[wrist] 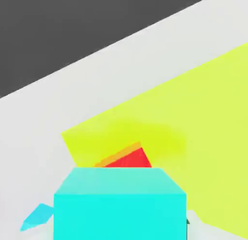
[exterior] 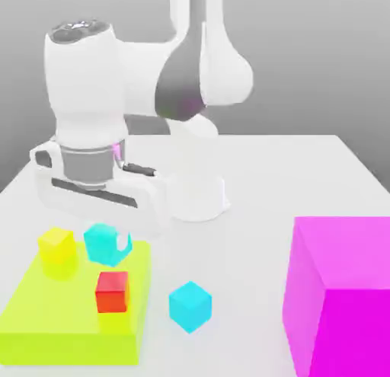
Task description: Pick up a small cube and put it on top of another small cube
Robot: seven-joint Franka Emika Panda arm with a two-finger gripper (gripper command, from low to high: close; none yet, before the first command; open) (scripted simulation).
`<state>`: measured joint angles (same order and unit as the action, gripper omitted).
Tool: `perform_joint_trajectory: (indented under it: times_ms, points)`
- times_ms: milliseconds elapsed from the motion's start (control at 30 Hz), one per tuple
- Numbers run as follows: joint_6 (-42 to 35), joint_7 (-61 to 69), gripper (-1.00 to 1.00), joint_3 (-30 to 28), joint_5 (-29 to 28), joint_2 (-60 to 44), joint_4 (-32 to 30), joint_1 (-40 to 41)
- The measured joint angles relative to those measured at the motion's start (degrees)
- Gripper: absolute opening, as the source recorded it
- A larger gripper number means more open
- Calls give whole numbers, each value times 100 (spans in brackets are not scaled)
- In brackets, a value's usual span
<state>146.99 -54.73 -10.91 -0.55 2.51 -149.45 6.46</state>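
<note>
1. The pincer (exterior: 110, 241) is closed on a small cyan cube (exterior: 105, 244), gripping it by its sides; a pale fingertip (exterior: 123, 242) shows against the cube in the exterior view.
2. That held cube, one of the task's two, is up off the counter (exterior: 251, 208). In the hand view it sits close to the camera and covers part of the red cube.
3. The other cyan cube (exterior: 190, 306) rests on the counter, nearer the exterior camera than the pincer and toward the exterior view's right. It is apart from the held one, with nothing on top of it.
4. The red cube (exterior: 112, 292) sits on the yellow-green slab (exterior: 68, 349), lower than the pincer and nearer the exterior camera.
5. The yellow cube (exterior: 56, 246) is on the slab too, just beside the pincer on the exterior view's left.
6. The big magenta block (exterior: 343, 307) stands well apart from the pincer, toward the exterior view's right, past the second cyan cube.
7. Above the pincer is the white hand of the arm (exterior: 99, 193), tilted in the exterior view.
</note>
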Motion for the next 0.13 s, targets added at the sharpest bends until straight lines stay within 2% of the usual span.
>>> perform_joint_trajectory:
  times_ms: [33,133]
  points:
    - [215,35,100,-15,54,-179,-39,-20]
    - [215,35,100,-15,54,-179,-39,-41]
